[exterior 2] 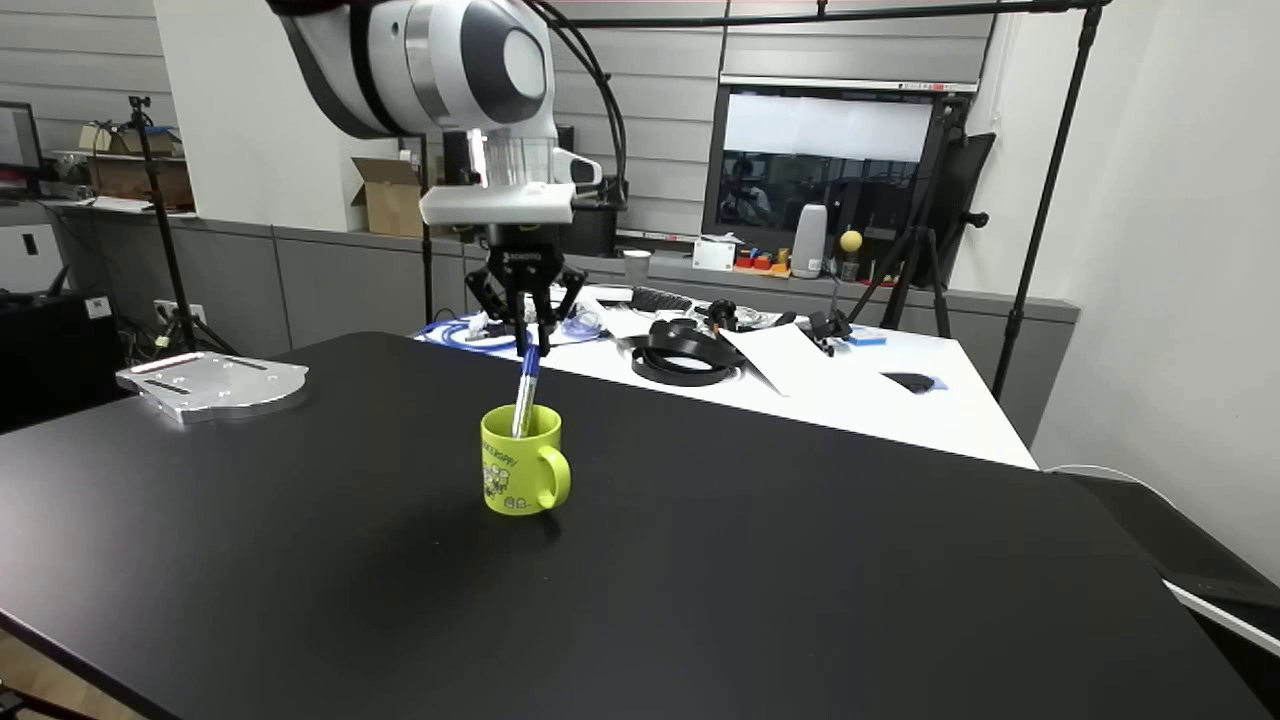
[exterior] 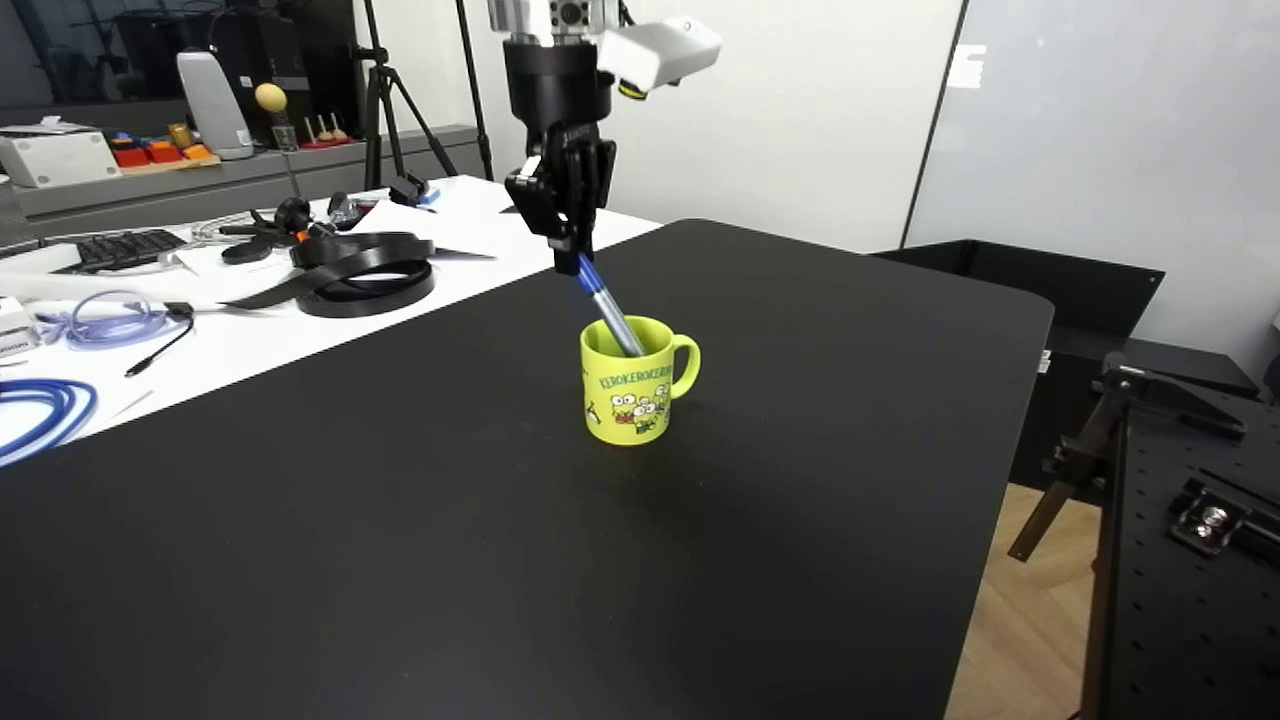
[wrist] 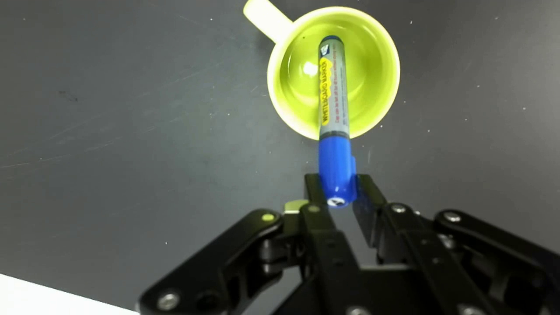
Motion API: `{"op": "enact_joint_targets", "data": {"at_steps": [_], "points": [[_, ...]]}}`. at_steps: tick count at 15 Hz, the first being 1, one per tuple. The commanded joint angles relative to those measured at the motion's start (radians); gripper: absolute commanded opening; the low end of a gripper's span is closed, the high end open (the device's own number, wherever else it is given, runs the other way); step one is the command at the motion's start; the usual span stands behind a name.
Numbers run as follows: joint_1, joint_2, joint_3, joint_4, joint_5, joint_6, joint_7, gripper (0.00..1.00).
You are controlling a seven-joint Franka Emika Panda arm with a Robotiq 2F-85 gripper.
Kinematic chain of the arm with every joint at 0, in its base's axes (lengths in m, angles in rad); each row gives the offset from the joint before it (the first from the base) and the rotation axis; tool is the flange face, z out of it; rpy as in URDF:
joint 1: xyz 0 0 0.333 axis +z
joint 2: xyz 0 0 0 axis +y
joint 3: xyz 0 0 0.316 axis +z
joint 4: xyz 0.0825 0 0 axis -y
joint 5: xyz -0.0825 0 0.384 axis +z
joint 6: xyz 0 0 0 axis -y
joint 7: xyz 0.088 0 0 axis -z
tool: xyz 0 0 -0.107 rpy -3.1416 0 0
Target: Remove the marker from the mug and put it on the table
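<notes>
I have the tool (wrist: 340,190) clamped on the whiteboard marker (wrist: 335,122), its pads (wrist: 314,190) pressing the blue cap (wrist: 336,162) from 9 and 3 o'clock in the wrist view. The marker's lower end sits inside the yellow-green mug (exterior: 628,390), which stands upright on the black desk (exterior: 380,560); seen from the wrist, the marker passes over the rim (wrist: 273,72) at 6 o'clock, while the handle (wrist: 269,19) points between 10 and 11 o'clock. In an exterior view the marker (exterior: 610,308) leans with its cap toward 11 o'clock. Whether it rests on the rim or touches bottom, I can't make out. My main worry is that I hold only the cap: if the barrel (wrist: 334,87) snags on the way up, a hard pull could strip the cap and leave the barrel behind. Swinging sideways before the lower end clears would probably drag the mug or tip it over. So short a hold may also let the marker pivot between the pads, and, being round, it could roll if released too high above the desk.
</notes>
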Motion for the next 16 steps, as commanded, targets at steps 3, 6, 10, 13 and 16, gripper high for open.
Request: {"op": "enact_joint_targets", "data": {"at_steps": [3, 6, 10, 13, 16], "points": [[0.023, -0.144, 0.012, 0.012, 0.015, -0.258, 0.039, 0.06], [0.025, -0.160, 0.027, 0.039, 0.045, -0.353, 0.022, 0.06], [0.025, -0.115, 0.043, 0.072, 0.079, -0.363, -0.006, 0.06], [0.029, -0.056, 0.049, 0.096, 0.073, -0.344, -0.019, 0.06], [0.031, 0.018, 0.059, 0.137, 0.073, -0.356, -0.030, 0.06]]}}
